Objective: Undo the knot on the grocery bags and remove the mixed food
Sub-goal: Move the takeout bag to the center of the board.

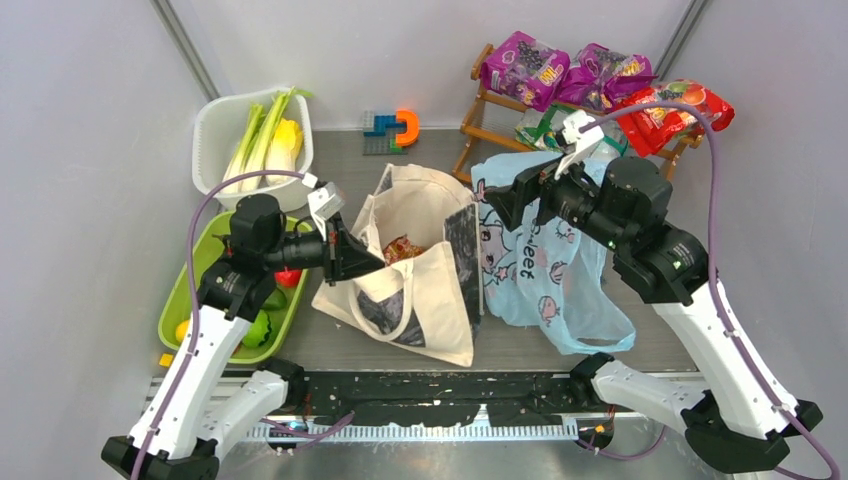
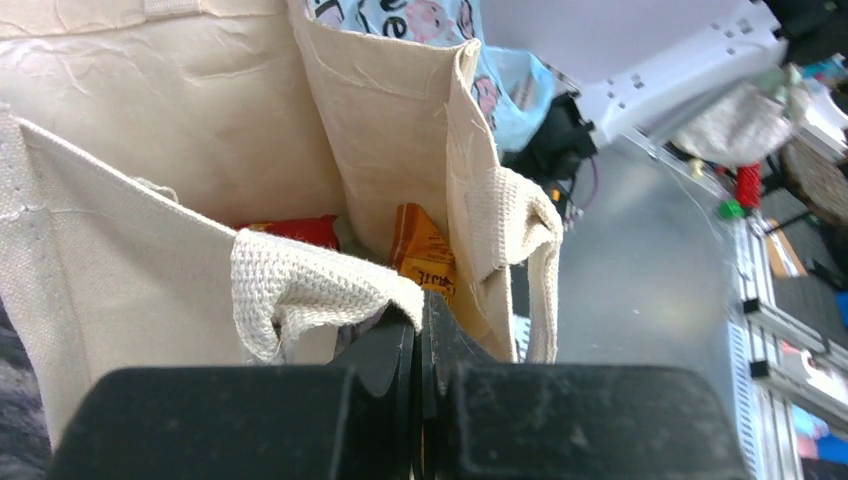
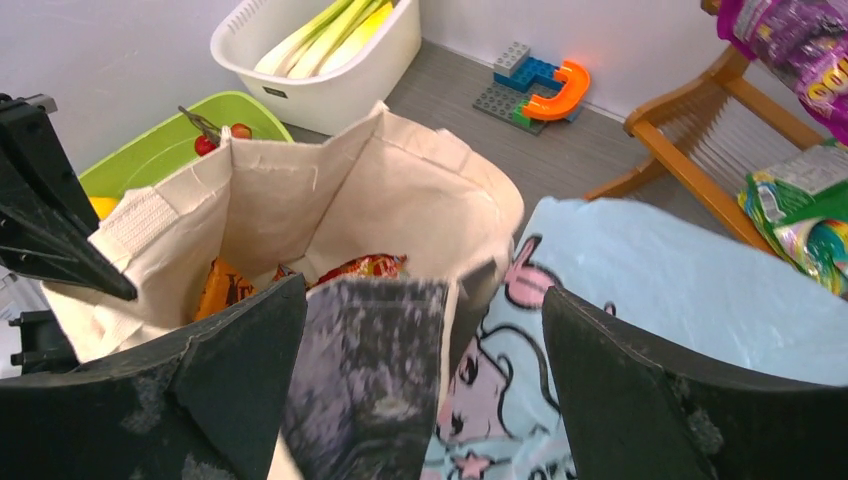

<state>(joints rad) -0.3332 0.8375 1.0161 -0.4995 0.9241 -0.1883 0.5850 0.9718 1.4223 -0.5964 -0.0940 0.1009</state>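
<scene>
Holding the canvas tote (image 1: pixel 440 300) open from its left rim: the left gripper (image 1: pixel 372 262) is sitting closed there. In its wrist view the woven handle (image 2: pixel 300 285) is folding in right at the shut tips, so I am reading this as a pinch on the rim cloth. The right gripper (image 1: pixel 505 200) is hovering with its jaws spread wide and empty, above the tote's dark printed side and the light-blue bag (image 1: pixel 550 280). That bag is lying slack on the counter (image 1: pixel 345 165), touching the tote, and no knot is showing on it from any view. Part of the food is lying outside the bags: green-white stalks (image 1: pixel 255 135) and a yellow vegetable (image 1: pixel 287 145) in the white tub (image 1: pixel 205 140), and small fruits (image 1: pixel 260 330) in the green tray (image 1: pixel 175 310). An orange snack packet (image 2: pixel 425 260) and a red one (image 2: pixel 295 230) are lying low inside the tote, and filling it looks like the step in hand. The packets are likely light, puffy, slick and easy to crush, so a sealed top edge or a corner seems a better hold than the middle. The canvas is soft and will probably sag shut if the rim is let go. The mouth is narrow, so a wide gripper going in risks snagging the handle or dragging the whole tote.
</scene>
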